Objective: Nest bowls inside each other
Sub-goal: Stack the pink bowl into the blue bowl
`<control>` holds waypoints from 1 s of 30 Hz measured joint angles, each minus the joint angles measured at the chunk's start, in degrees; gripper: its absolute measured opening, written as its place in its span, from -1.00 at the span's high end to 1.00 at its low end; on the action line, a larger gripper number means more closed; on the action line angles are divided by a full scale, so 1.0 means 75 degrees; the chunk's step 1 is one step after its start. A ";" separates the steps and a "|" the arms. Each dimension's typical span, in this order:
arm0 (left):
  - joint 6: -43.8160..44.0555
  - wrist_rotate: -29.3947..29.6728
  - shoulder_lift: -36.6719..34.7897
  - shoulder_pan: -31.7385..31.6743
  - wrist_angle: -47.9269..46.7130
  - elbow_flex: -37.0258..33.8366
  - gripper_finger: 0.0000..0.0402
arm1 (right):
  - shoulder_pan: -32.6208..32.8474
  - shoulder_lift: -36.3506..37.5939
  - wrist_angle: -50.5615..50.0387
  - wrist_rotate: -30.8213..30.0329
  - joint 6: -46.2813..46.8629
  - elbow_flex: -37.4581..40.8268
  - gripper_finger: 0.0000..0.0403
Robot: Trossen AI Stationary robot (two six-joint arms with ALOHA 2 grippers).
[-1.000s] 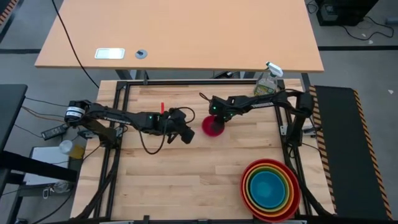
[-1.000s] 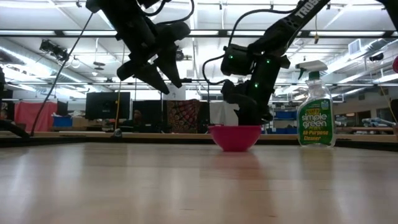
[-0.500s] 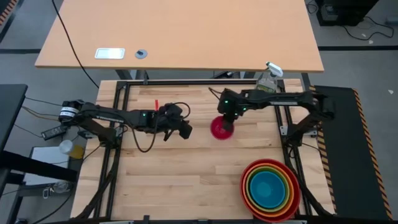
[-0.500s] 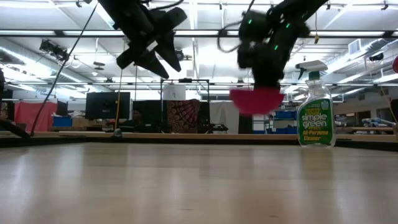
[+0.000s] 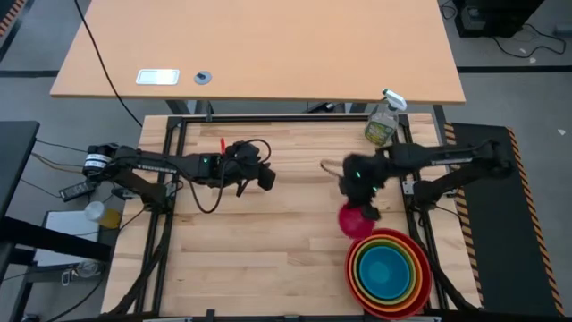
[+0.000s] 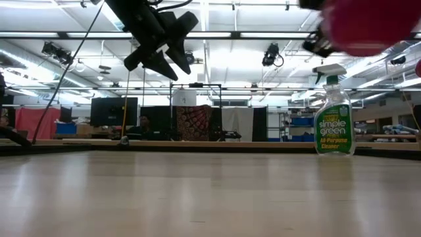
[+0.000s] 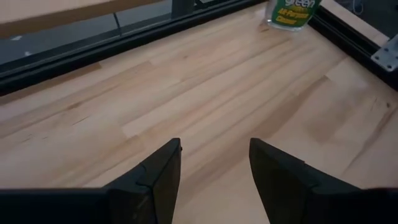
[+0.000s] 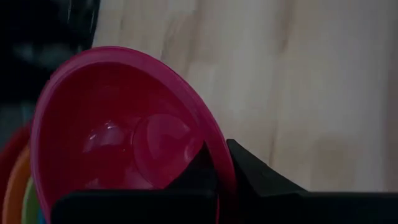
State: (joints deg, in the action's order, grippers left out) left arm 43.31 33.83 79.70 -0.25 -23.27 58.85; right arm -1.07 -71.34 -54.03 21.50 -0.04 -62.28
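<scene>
The magenta-pink bowl [image 5: 350, 221] hangs in the air just off the far left side of the stack, with my right gripper [image 5: 362, 213] shut on it. It shows as a blur at the top right of the low view [image 6: 368, 29]. The red bowl [image 5: 389, 268] stands near the table's right front corner, with the orange, lime green and blue [image 5: 386, 271] bowls nested inside it. My left gripper [image 7: 214, 180] hovers open and empty above the table's far left-centre [image 5: 265, 179]. My right gripper pinches the pink bowl's rim [image 8: 211, 146], one finger [image 8: 196, 171] inside the bowl and the other [image 8: 252, 171] outside its wall. The fingers slant down from the table's right side. The bowl is lifted clear of the table, its opening facing up.
A clear spray bottle [image 5: 382, 121] with yellowish liquid stands at the far right edge and also shows in the low view [image 6: 333, 118]. Bare wood lies across the table's middle and near left [image 5: 250, 259]. A black metal frame [image 5: 268, 119] borders the table.
My right gripper has lifted the pink bowl off the table's far centre and carried it up and toward the near right, to the stack's edge, turning as it went. My left gripper has risen a little and stays open.
</scene>
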 joint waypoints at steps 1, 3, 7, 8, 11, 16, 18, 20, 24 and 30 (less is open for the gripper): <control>0.0000 -0.0001 0.0000 -0.0022 0.0012 0.0000 0.04 | 0.0321 0.0074 -0.0277 -0.0127 0.0009 0.0002 0.88; 0.0000 -0.0001 0.0000 -0.0078 0.0062 0.0000 0.04 | 0.0913 0.0207 -0.0745 -0.0385 0.0076 0.0003 0.88; -0.0048 -0.0001 0.0000 -0.0213 0.0216 0.0000 0.04 | 0.2077 0.0396 -0.0926 -0.0721 0.0693 0.0083 0.87; -0.0068 -0.0001 0.0000 -0.0243 0.0259 0.0000 0.04 | 0.2341 0.0418 -0.0855 -0.0721 0.0874 0.0182 0.87; -0.0082 -0.0001 0.0000 -0.0305 0.0330 0.0000 0.04 | 0.3124 0.0422 -0.0501 -0.0870 0.1638 0.0607 0.87; -0.0087 -0.0001 0.0003 -0.0304 0.0327 0.0000 0.04 | 0.4382 0.0412 0.0416 -0.1267 0.3247 0.1370 0.86; -0.0087 -0.0020 0.0003 -0.0304 0.0325 0.0000 0.04 | 0.4937 0.0411 0.0420 -0.1675 0.3715 0.1514 0.86; -0.0086 -0.0040 0.0003 -0.0304 0.0323 0.0000 0.04 | 0.5441 0.0400 0.0442 -0.2213 0.4010 0.1558 0.86; -0.0087 -0.0056 0.0006 -0.0304 0.0325 0.0000 0.04 | 0.6083 0.0400 0.0608 -0.3090 0.4361 0.1559 0.86; -0.0087 -0.0060 0.0009 -0.0304 0.0322 0.0000 0.04 | 0.6555 0.0273 0.1760 -0.3106 0.4444 0.1897 0.82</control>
State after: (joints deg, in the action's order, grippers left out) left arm 42.65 33.38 79.77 -2.52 -20.86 58.85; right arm 48.09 -69.29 -40.83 -1.79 33.29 -48.06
